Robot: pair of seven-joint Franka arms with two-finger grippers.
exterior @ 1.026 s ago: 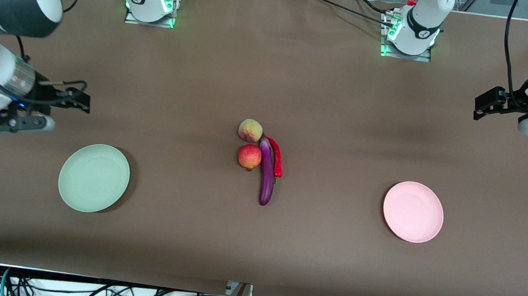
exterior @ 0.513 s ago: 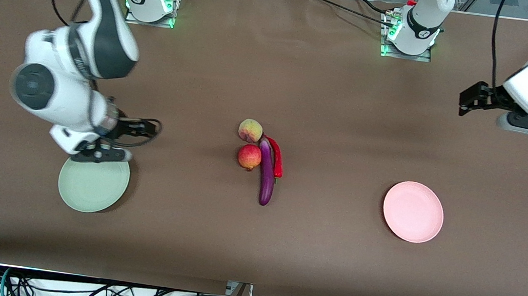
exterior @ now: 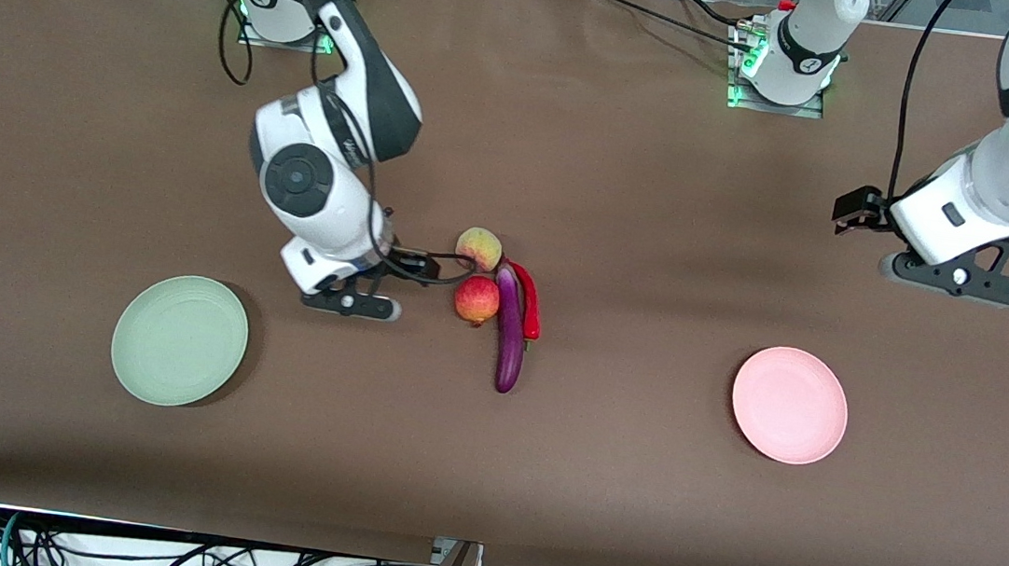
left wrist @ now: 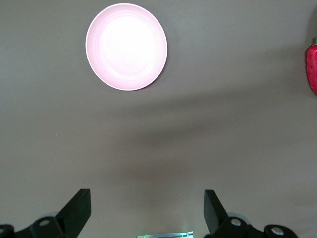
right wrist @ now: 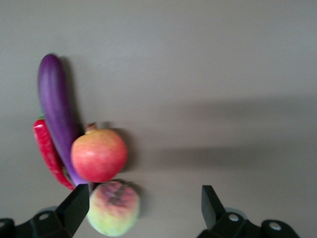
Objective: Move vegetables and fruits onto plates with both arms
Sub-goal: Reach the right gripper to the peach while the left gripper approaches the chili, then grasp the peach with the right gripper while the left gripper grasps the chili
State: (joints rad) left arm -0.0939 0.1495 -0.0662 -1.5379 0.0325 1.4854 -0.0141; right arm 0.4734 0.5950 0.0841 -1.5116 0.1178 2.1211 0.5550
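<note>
Fruit and vegetables: peach [exterior: 479, 248], red fruit [exterior: 476, 301], eggplant [exterior: 510, 330], chili [exterior: 528, 299] clustered mid-table. Right gripper [right wrist: 141, 208] just beside them, jaws wide, empty. Left gripper [left wrist: 147, 210] over bare cloth near pink plate [exterior: 789, 405], wide, empty. Green plate [exterior: 179, 340] toward right arm's end.

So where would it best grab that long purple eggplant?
Probably from straight above, across the free lower half of the eggplant, the end nearer the front camera. Its upper half is wedged between the red fruit and the chili pepper, so fingers fit only lower down, closing across its slim width.
</note>
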